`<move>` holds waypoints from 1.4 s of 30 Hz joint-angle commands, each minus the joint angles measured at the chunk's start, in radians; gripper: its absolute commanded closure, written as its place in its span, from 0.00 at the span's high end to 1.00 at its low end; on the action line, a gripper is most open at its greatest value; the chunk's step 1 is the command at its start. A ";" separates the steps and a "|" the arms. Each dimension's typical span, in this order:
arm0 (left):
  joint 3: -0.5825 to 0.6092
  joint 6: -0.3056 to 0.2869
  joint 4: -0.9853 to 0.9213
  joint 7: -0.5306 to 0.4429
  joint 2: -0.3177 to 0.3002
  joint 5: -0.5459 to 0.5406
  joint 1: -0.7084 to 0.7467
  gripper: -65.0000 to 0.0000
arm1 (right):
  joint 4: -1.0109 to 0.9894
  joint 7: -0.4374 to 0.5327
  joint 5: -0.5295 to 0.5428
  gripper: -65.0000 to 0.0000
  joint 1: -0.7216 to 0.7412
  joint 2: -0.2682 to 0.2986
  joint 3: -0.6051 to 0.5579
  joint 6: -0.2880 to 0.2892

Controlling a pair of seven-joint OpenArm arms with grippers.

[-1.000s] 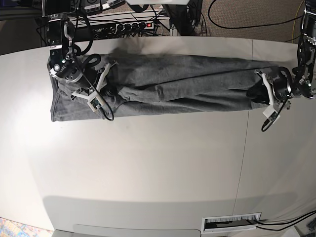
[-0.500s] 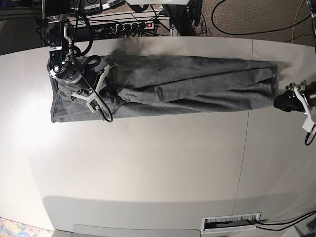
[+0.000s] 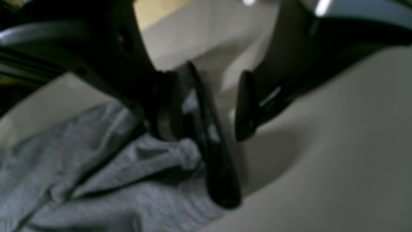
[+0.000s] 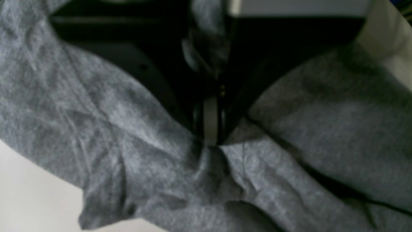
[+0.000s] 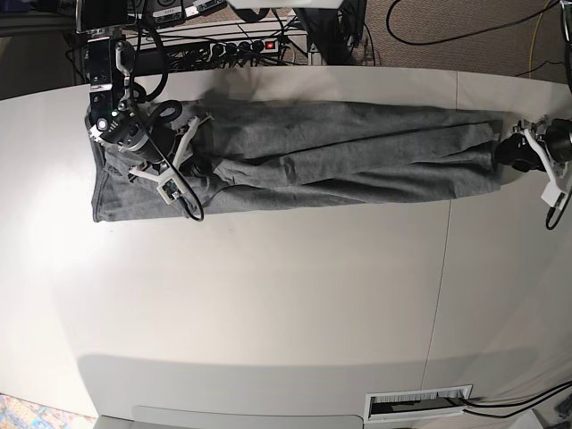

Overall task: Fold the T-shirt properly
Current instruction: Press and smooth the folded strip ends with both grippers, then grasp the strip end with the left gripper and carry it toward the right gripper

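The grey T-shirt lies as a long, wrinkled band across the far side of the white table. At its left end my right gripper presses down, and in the right wrist view the right gripper is shut on a pinch of the T-shirt. At the band's right end my left gripper stands open. In the left wrist view the left gripper has the T-shirt's end edge between its jaws. One finger rests beside the bunched edge of the T-shirt.
A power strip and tangled cables lie behind the table's far edge. A seam runs down the table on the right. A white slotted box sits at the near edge.
The left gripper opened and let go of the shirt's right end, swung off the cloth to the right, then came back to that end. The right gripper stayed put.
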 commanded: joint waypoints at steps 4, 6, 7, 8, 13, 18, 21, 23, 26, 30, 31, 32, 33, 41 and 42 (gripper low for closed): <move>-0.009 0.027 -0.032 -0.018 -0.024 -0.018 -0.010 0.45 | -0.005 -0.062 -0.046 0.00 -0.005 0.012 0.002 -0.010; -0.009 0.027 -0.063 -0.016 -0.025 -0.043 -0.009 0.45 | -0.005 -0.061 -0.046 0.00 -0.005 0.012 0.002 -0.010; -0.009 0.027 -0.079 -0.014 -0.025 -0.066 -0.009 0.45 | -0.005 -0.061 -0.046 0.00 -0.005 0.012 0.002 -0.010; -0.009 0.027 -0.095 -0.013 -0.025 -0.095 -0.010 0.45 | -0.005 -0.062 -0.046 0.00 -0.005 0.012 0.002 -0.010; -0.009 0.022 -0.140 0.013 -0.025 -0.248 -0.014 0.45 | -0.005 -0.064 -0.046 0.00 -0.005 0.012 0.002 -0.010; -0.009 0.019 -0.141 0.039 -0.024 -0.293 -0.014 0.45 | -0.005 -0.068 -0.046 0.00 -0.005 0.012 0.002 -0.010; -0.009 0.019 -0.151 0.035 -0.024 -0.294 -0.014 0.45 | -0.005 -0.069 -0.046 0.00 -0.005 0.012 0.002 -0.010; -0.009 0.019 -0.156 0.035 -0.022 -0.294 -0.014 0.45 | -0.005 -0.069 -0.046 0.00 -0.004 0.012 0.002 -0.010; -0.009 0.019 -0.166 0.036 -0.016 -0.307 -0.014 0.45 | -0.005 -0.069 -0.046 0.00 -0.005 0.012 0.002 -0.010; -0.009 0.019 -0.173 0.041 0.009 -0.331 -0.014 0.45 | -0.005 -0.076 -0.046 0.00 -0.005 0.012 0.002 -0.010; -0.009 0.019 -0.173 0.045 0.019 -0.331 -0.014 0.45 | -0.005 -0.079 -0.046 0.00 -0.005 0.012 0.002 -0.010; -0.009 0.018 -0.173 0.050 0.029 -0.331 -0.014 0.45 | -0.005 -0.080 -0.046 0.00 -0.005 0.012 0.002 -0.010; -0.009 0.018 -0.173 0.054 0.038 -0.331 -0.014 0.45 | -0.005 -0.080 -0.046 0.00 -0.005 0.012 0.002 -0.010; -0.009 0.006 -0.173 0.050 0.072 -0.301 -0.014 0.45 | -0.005 -0.080 -0.046 0.00 -0.005 0.012 0.002 -0.010; -0.009 0.003 -0.173 0.049 0.076 -0.301 -0.014 0.44 | -0.005 -0.080 -0.046 0.00 -0.005 0.012 0.002 -0.010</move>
